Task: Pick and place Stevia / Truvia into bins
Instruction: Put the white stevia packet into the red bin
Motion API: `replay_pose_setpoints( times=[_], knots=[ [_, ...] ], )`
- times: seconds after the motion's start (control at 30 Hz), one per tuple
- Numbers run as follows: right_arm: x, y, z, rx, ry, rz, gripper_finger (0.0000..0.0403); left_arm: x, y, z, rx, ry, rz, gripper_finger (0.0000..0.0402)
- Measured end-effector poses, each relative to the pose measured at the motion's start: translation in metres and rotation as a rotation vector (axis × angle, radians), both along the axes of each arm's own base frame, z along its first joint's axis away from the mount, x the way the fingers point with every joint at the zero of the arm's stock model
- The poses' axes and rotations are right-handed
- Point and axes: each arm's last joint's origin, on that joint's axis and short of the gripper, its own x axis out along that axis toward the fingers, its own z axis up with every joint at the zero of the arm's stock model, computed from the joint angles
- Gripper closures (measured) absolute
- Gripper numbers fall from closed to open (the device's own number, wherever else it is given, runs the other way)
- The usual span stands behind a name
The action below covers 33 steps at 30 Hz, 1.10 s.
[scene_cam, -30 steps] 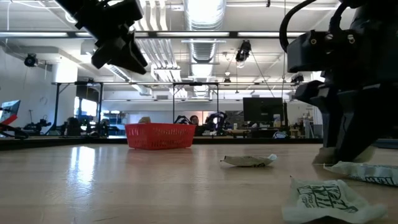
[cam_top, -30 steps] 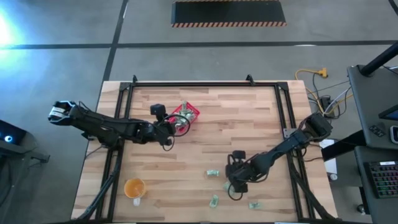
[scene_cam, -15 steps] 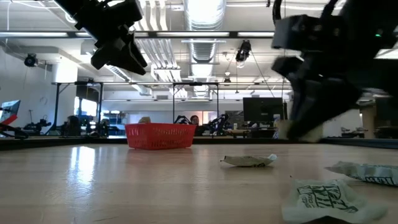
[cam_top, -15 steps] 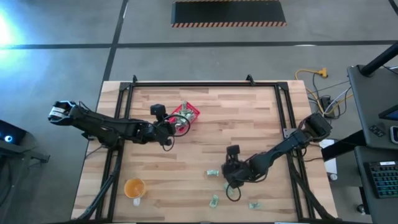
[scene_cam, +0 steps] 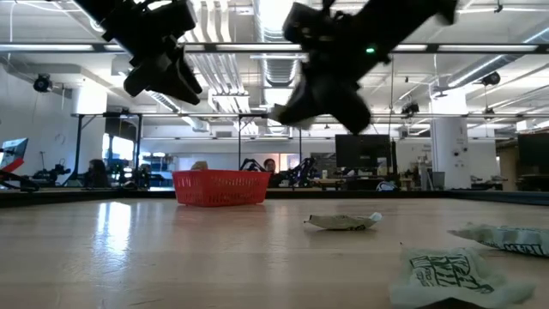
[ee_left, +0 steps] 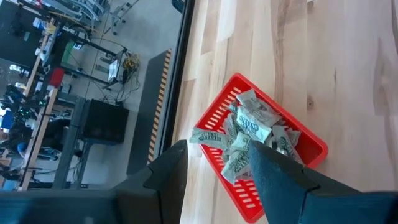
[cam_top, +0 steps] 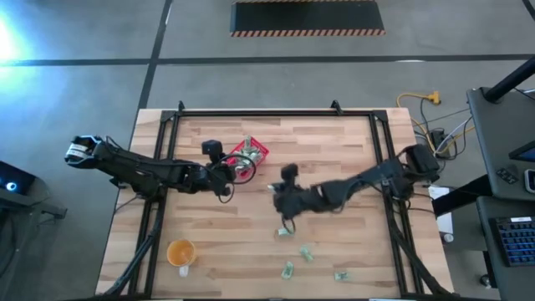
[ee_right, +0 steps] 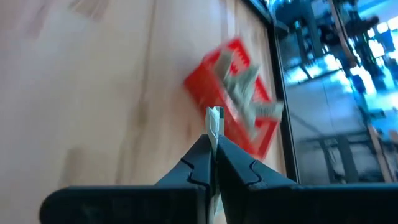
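right arm carries a packet toward the red basket

since a second ago the right gripper [cam_top: 276, 191] has left the near right part of the table, where it stood low among the loose packets, and now hangs raised over the middle of the table, between those packets and the red basket [cam_top: 249, 156]. its fingers are pressed together on one pale green-and-white packet [ee_right: 215, 121], seen edge-on and standing up from the fingertips in the right wrist view, with the basket beyond it. in the low view this gripper [scene_cam: 287, 110] is well above the wood.

the left gripper [cam_top: 233, 176] has not moved: it hovers just beside the basket's near-left side, fingers [ee_left: 171, 168] apart and holding nothing.

the basket sits toward the far middle of the wooden table [cam_top: 334, 150] and holds a loose heap of stevia packets [ee_left: 249, 127], one of them draped over its rim.

four packets lie flat on the near right part of the table: one [cam_top: 286, 232] just below the right gripper, one [cam_top: 307, 252] nearer and to the right of it, one [cam_top: 287, 269] near the front edge, and one [cam_top: 343, 275] near the front right.

an orange cup [cam_top: 181, 252] stands at the near left, well apart from both arms.
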Motion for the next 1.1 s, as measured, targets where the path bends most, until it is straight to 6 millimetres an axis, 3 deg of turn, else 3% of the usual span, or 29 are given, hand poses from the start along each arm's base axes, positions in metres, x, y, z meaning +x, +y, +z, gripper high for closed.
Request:
replay_pose_setpoints(
  times=[0.23,0.43,0.57,0.83,1.1],
  knots=[
    [0.024,-0.076,0.013,0.106,-0.119,0.072,0.0394,-0.013,0.002,-0.009,-0.051,0.08,0.08,0.0246],
    [0.026,-0.142,0.017,0.322,-0.231,0.163,0.0394,-0.028,0.005,-0.014,-0.118,0.101,0.197,0.0246],
    [0.026,-0.171,0.013,0.411,-0.311,0.202,0.0394,-0.03,0.005,-0.013,-0.15,0.071,0.234,0.0246],
    [0.028,-0.196,-0.004,0.466,-0.341,0.168,0.0394,-0.029,0.003,-0.014,-0.254,0.029,0.249,0.0246],
    [0.027,-0.204,-0.001,0.422,-0.367,0.178,0.0394,-0.024,0.002,-0.013,-0.318,-0.027,0.243,0.0246]
  ],
)
